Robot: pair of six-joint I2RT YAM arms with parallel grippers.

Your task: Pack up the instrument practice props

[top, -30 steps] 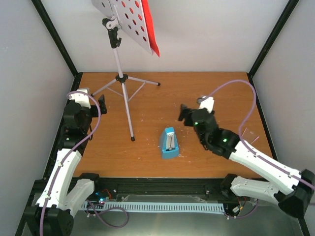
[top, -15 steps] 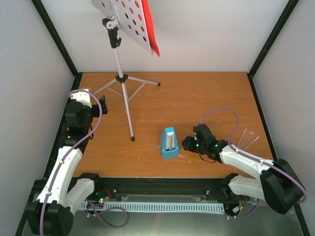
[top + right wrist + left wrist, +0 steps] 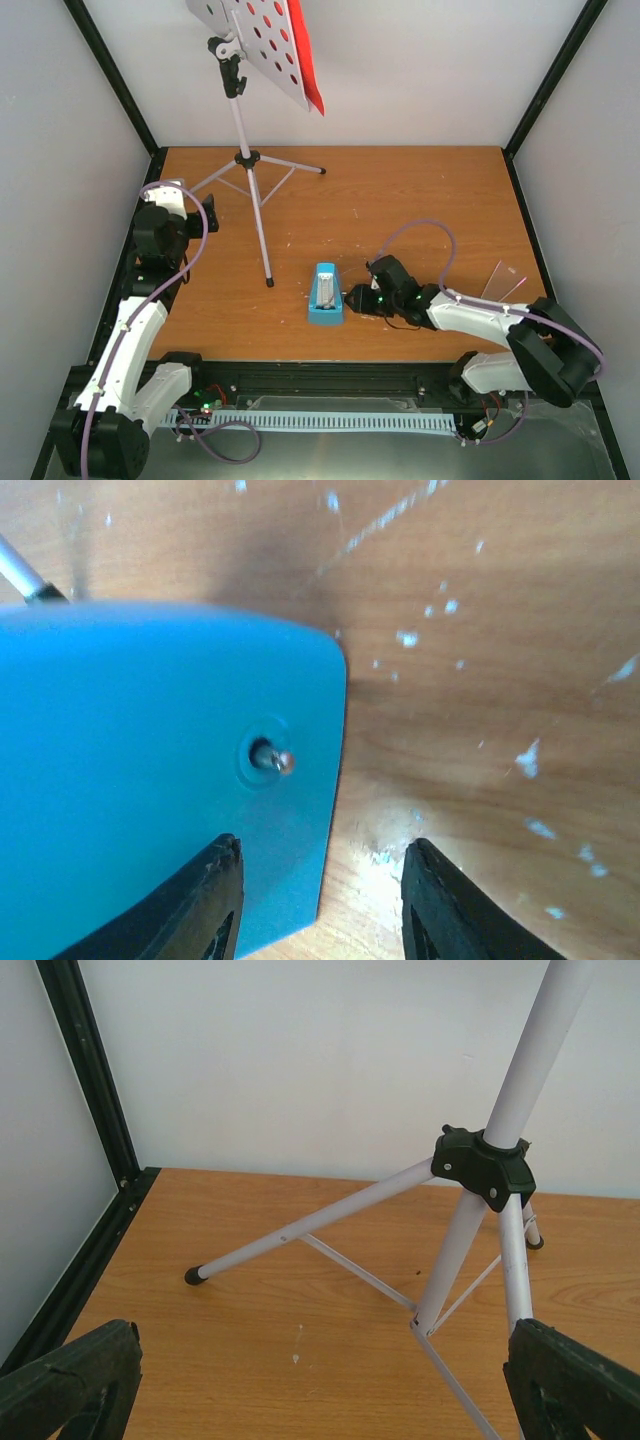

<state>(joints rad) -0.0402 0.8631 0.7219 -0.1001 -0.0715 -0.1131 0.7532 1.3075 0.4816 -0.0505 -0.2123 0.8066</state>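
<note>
The white hole-punched music stand [image 3: 262,40] stands at the back left on silver tripod legs [image 3: 250,180], with a red sheet [image 3: 308,65] on its tray. The small blue metronome [image 3: 325,293] sits near the table's front middle. My right gripper [image 3: 356,297] lies low on the table, right against the metronome's right side. In the right wrist view the metronome [image 3: 150,770] fills the left half. The right gripper [image 3: 322,880] is part open, one finger in front of the blue face, the other over bare wood. My left gripper [image 3: 210,213] is open beside the tripod legs [image 3: 470,1230], holding nothing.
A thin clear piece with pink edges [image 3: 505,280] lies on the table at the right, beyond my right arm. Black frame posts and white walls close in the table on three sides. The right arm's purple cable [image 3: 420,232] loops above the wood.
My right arm has dropped to the table and swung left to the metronome, its jaws narrowing. The metronome slid left and turned. The left arm has stayed still.
</note>
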